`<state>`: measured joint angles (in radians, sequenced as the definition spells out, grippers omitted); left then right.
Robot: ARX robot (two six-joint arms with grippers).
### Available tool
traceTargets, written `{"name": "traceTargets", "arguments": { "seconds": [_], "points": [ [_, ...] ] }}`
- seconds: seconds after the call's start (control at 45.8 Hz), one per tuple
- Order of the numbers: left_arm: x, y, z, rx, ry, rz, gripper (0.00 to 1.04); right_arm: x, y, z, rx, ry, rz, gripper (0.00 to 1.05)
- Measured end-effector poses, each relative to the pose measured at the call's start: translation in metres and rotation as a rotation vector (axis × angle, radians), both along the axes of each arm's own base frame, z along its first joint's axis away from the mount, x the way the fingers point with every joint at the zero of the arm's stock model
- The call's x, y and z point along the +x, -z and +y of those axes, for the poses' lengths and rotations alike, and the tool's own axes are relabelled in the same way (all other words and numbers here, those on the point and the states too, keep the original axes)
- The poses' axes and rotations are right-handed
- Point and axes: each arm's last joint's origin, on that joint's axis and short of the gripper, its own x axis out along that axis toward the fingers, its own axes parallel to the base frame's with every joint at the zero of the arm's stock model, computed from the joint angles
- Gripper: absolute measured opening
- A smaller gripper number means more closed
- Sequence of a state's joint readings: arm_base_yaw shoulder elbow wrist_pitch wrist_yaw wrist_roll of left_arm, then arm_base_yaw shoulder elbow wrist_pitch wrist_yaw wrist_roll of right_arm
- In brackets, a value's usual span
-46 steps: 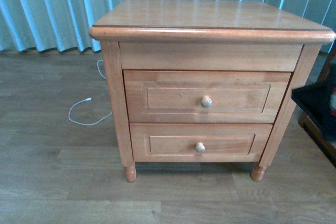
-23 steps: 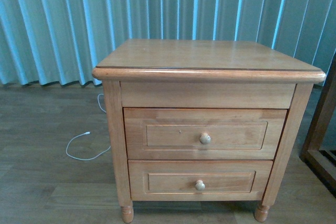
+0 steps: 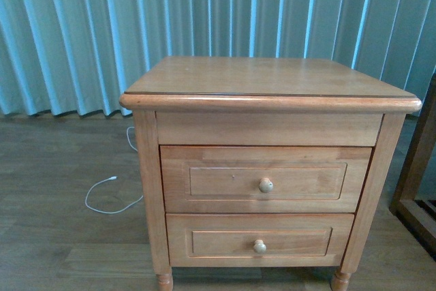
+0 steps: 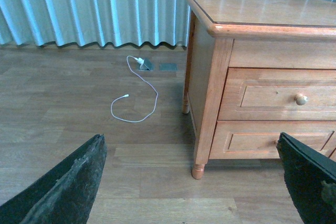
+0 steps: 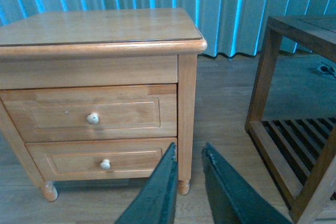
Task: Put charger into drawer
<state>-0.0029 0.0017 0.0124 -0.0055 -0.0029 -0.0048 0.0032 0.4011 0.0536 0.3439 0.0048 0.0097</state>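
The charger is on the floor at the cable's end in the left wrist view. The drawer [image 3: 211, 180] is the upper, taller one in a wooden nightstand [image 3: 272, 76]. It is closed and has a recessed panel front and a round pale knob [image 3: 266, 185]. It also shows in the left wrist view [image 4: 262, 96] and in the right wrist view [image 5: 126, 113]. My left gripper [image 4: 189, 137] is open and empty, low over the floor off the nightstand's left front corner. My right gripper [image 5: 189, 146] is partly open and empty, near the right front leg. Neither gripper shows in the front view.
A shorter lower drawer [image 3: 225, 242] sits closed under the upper one. A thin white cable [image 4: 137, 100] lies looped on the wood floor left of the nightstand. Blue curtains [image 3: 82, 32] hang behind. A dark wooden slatted rack [image 5: 294, 145] stands right of the nightstand.
The front view has tilted upward: the nightstand sits lower in the frame and more curtain shows. The dark object at the right edge is gone from view. Both drawers stay closed.
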Motion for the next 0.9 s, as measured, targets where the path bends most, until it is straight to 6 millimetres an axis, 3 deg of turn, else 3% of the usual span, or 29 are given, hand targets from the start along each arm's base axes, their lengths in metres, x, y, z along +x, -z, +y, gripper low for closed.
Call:
{"name": "traceTargets", "arguments": {
  "seconds": [0.087,0.24,0.896],
  "points": [
    [0.000,0.000,0.000,0.000,0.000,0.000,0.99,-0.003,0.002,0.000,-0.006,-0.002,-0.003,0.01],
    [0.000,0.000,0.000,0.000,0.000,0.000,0.99,-0.007,0.011,0.000,-0.007,-0.002,-0.007,0.02],
    [0.000,0.000,0.000,0.000,0.000,0.000,0.99,-0.027,0.014,0.000,-0.007,-0.005,-0.006,0.02]
  ]
}}
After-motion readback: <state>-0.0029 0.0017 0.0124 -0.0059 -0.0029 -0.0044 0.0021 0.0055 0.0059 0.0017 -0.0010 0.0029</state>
